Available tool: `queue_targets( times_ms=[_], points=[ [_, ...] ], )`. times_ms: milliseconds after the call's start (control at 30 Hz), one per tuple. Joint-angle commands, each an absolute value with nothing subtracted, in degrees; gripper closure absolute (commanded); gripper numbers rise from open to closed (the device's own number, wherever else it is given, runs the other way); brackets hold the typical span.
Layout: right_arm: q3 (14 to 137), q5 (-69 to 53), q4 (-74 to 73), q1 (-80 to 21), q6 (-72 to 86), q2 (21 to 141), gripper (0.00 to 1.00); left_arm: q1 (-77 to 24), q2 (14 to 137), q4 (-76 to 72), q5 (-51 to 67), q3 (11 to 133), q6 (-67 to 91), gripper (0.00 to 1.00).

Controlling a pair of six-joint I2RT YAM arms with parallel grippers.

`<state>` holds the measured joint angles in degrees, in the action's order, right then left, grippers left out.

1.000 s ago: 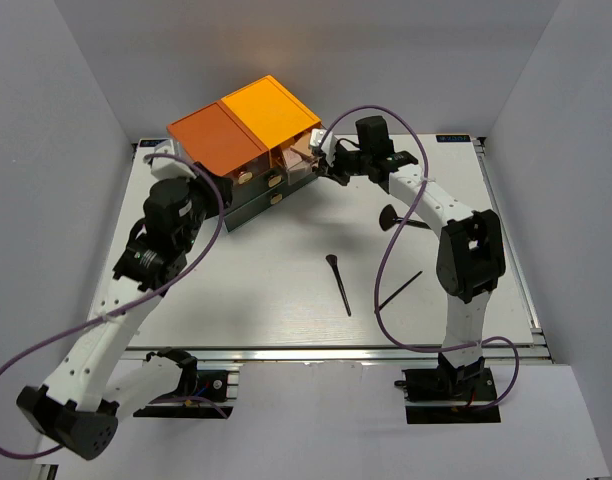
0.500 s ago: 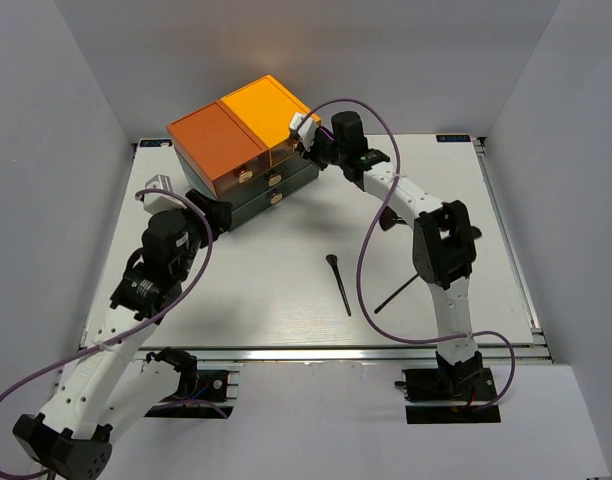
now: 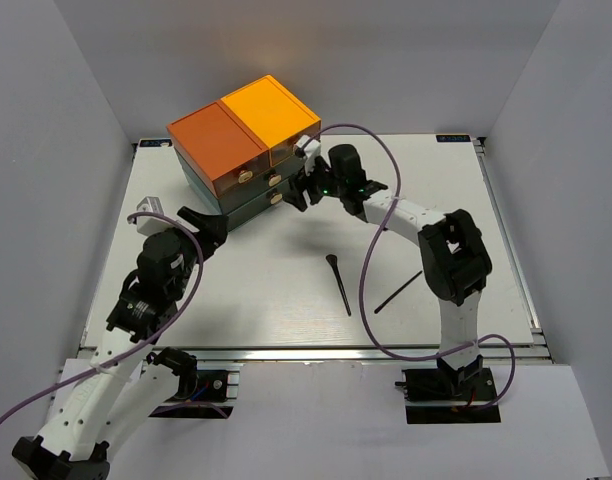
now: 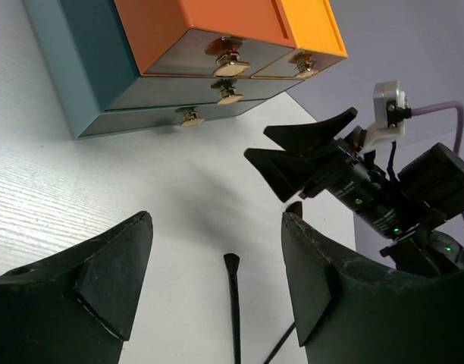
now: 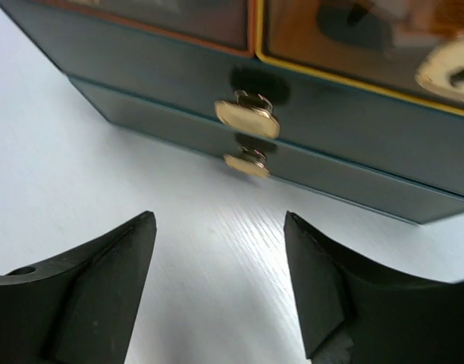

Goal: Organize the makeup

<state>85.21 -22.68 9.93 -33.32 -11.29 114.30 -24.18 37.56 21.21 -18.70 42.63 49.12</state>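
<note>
1. Where the white wood-grain bench [image 3: 256, 300] runs to its far-left part, a dark-green drawer box [image 3: 241, 145] with two orange lids stands at an angle to the bench edges. Every drawer front in view looks shut, and each carries a small gold knob [image 5: 247, 119].
2. Thin black-handled makeup brush [image 3: 338, 283] with a flared head: it lies flat on bare bench near the centre, head toward the far side. It is well apart from the drawer box, and nothing touches it.
3. Second thin black brush [image 3: 398, 291]: it lies flat and slanted to the right of the first, apart from it. Its head is too small to make out.
4. Left end effector [image 3: 204, 220]: its jaws are spread wide with nothing between them. It sits close to the near-left corner of the drawer box, pointing far-right; contact with the box cannot be judged. In the left wrist view the gap between its fingers [image 4: 118, 265] shows bare bench and the head of the first brush.
5. Right end effector [image 3: 294, 194]: its jaws are wide apart and empty. It faces the near front of the drawer box at the level of the lower drawers, close to the knobs but not touching them.
</note>
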Motion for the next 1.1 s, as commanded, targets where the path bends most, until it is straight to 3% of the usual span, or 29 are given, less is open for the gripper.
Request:
queue_targets(
  times_ms=[0, 333, 733, 900, 1067],
  points=[
    [88.14, -17.68, 17.93, -35.68, 5.49, 116.26, 0.26, -24.26, 36.39, 22.05, -19.34, 42.80, 50.80, 0.22],
    [93.42, -7.13, 20.83, -36.47, 22.13, 122.69, 0.23, -24.26, 33.23, 23.55, -20.13, 40.78, 54.31, 0.22],
    [97.03, -9.58, 25.74, -37.00, 28.12, 127.53, 0.23, -24.26, 33.92, 25.05, -20.57, 41.57, 53.79, 0.21],
    [96.15, -7.74, 28.82, -37.09, 30.32, 128.49, 0.29, -24.34, 34.19, 25.22, -20.39, 41.48, 53.96, 0.20],
    [96.24, -8.87, 32.69, -37.09, 31.11, 129.99, 0.44, -24.26, 34.80, 26.10, -20.83, 42.62, 53.44, 0.19]
  ],
)
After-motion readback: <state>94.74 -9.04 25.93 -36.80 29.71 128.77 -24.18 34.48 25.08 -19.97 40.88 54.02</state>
